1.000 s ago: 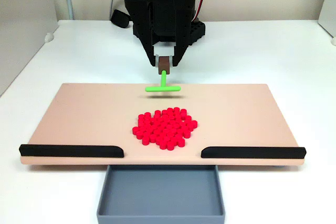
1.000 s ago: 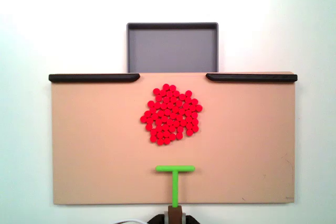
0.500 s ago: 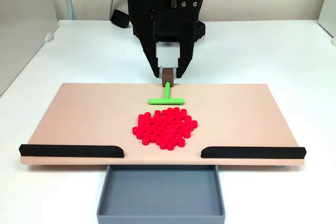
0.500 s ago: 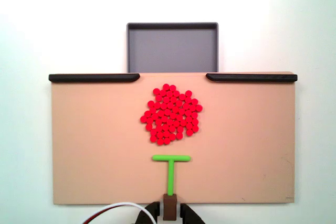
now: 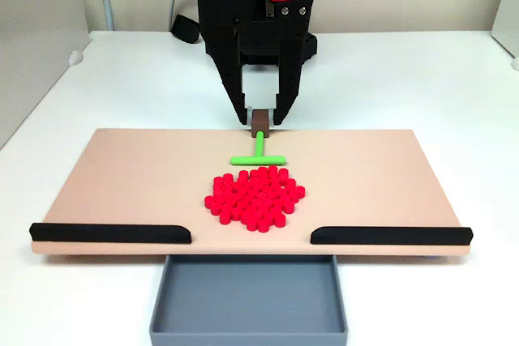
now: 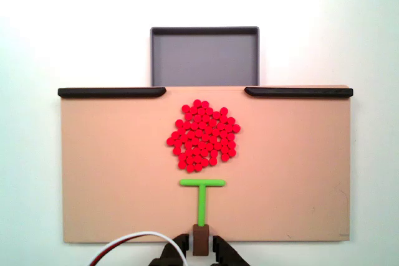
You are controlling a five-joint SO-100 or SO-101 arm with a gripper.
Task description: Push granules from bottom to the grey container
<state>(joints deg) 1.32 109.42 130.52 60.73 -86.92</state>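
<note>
The red granules (image 5: 255, 195) (image 6: 202, 136) lie in one tight round cluster in the middle of the tan board (image 5: 122, 184) (image 6: 106, 172). The grey container (image 5: 248, 297) (image 6: 204, 60) stands empty past the gap between the two black strips. My gripper (image 5: 260, 121) (image 6: 201, 242) is shut on the brown block of a green T-shaped pusher (image 5: 258, 154) (image 6: 202, 194). The pusher's crossbar lies just behind the cluster, a small gap apart from the nearest granules.
Two black strips (image 5: 111, 233) (image 5: 391, 235) line the board's edge toward the container, leaving an opening in the middle. The arm's black base (image 5: 255, 6) stands on the white table behind the board. A white cable (image 6: 137, 241) curves near the gripper.
The gripper has carried the green pusher across the board toward the granules and lowered it. The crossbar is now close behind the cluster. The granules have not moved.
</note>
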